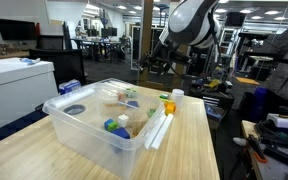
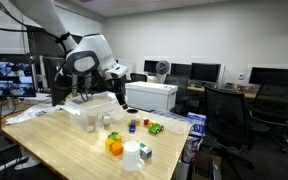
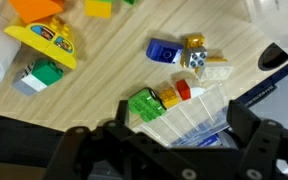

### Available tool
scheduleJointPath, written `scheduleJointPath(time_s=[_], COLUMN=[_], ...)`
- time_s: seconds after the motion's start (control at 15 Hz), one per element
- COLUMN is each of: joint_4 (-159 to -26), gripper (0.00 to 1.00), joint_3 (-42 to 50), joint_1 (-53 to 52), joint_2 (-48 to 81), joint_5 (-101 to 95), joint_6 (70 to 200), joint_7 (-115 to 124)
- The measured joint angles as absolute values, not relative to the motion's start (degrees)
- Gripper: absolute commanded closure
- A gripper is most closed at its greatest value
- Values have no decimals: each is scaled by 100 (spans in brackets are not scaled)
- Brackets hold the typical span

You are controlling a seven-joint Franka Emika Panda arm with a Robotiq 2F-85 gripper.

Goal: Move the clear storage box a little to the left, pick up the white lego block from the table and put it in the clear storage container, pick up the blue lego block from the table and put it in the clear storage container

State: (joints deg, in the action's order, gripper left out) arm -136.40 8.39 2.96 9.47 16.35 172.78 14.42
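**Claw:** the black two-fingered claw (image 3: 179,128) is hanging above the surface with its fingers spread apart, gripping nothing.

**Nearest blocks:** a short green, yellow and red block row (image 3: 162,97) is lying just ahead of the fingers on the pale wooden surface (image 3: 94,60).

**Task blocks:** the small blue lego block (image 3: 164,50) is sitting just beside the small white lego block (image 3: 212,68).

**Bin:** the large translucent rectangular clear storage box (image 1: 84,130) is resting mid-surface in an exterior view.

**Risks (judged):**
- The box likely needs nudging first, and a push on its thin wall risks skewing it or sweeping loose blocks along.
- Because the blocks are crowding together, fingers closing on the white one may be catching the blue neighbour too.
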Motion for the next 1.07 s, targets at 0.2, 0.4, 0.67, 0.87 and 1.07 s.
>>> scheduleJointPath(time_s=[0.2, 0.4, 0.67, 0.87, 1.07], joint_4=[-13595, -13393, -12941, -12566, -12261], gripper=[0, 0, 0, 0, 0], joint_3=[802, 803, 805, 795, 750], joint_1=[295, 339, 540, 658, 641], joint_2=[1336, 1708, 2148, 2485, 2842], joint_5=[1635, 1635, 1635, 1635, 1630], joint_6=[17278, 17278, 17252, 17238, 17233], joint_7=[1454, 1485, 1506, 1506, 1506])
